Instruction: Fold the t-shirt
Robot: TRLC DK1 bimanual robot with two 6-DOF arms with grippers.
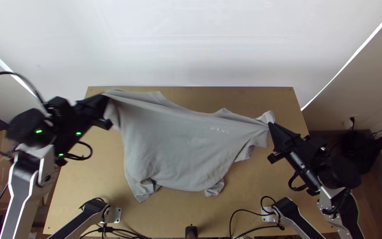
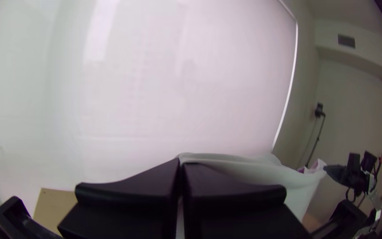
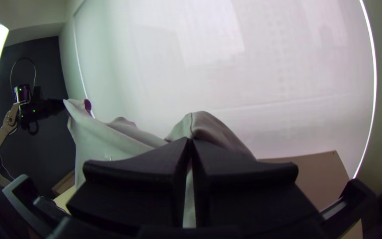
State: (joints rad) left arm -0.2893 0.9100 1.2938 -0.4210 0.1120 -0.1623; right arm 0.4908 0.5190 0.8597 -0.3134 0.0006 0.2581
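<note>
Two grippers hold up the t-shirt (image 1: 177,146) so that its weight can draw the cloth straight: the left gripper (image 1: 107,95) is clenched on one upper corner, the right gripper (image 1: 270,124) on the other. Which parts those corners are, I can't tell. Set wide apart, they stretch the top edge between them, though it slants and the cloth bunches near the right one. The shirt hangs over the middle of the table (image 1: 107,181), probably to be laid flat next; its curled lower corners might fold under if lowered carelessly.
</note>
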